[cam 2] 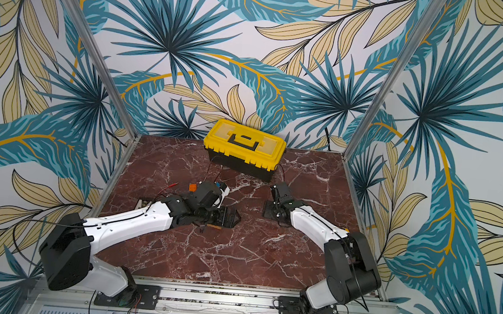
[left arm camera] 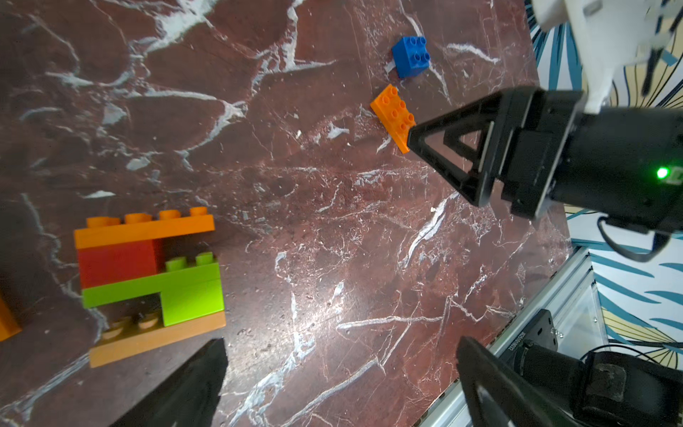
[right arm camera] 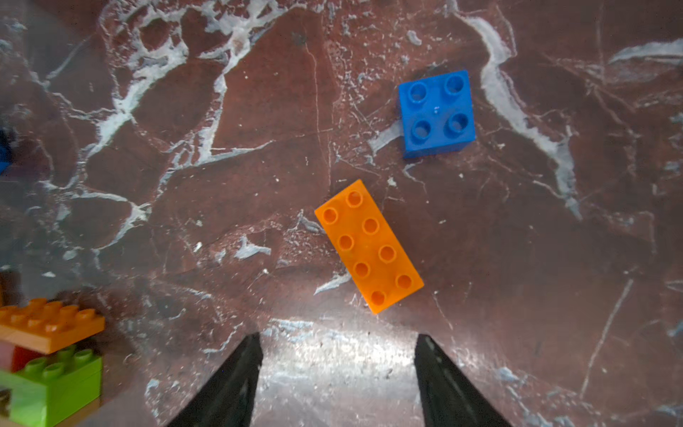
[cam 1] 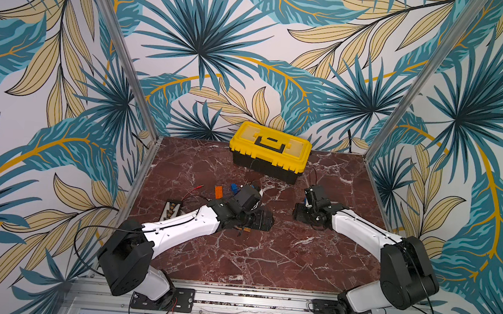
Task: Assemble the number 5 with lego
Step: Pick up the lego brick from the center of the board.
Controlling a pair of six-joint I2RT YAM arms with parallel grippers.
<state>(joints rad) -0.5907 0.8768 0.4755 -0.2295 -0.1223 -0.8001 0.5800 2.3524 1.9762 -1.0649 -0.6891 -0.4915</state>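
Bare marble leads up to the orange brick, with the blue brick near beyond.

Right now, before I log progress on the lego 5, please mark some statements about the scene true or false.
1. The loose orange brick lies studs up on the marble table. True.
2. The right gripper holds it. False: its jaws stand apart, empty.
3. The blue brick touches the loose orange brick. False: they lie apart.
4. The left gripper is open and empty. True.
5. The yellow toolbox stands open. False: its lid is shut.
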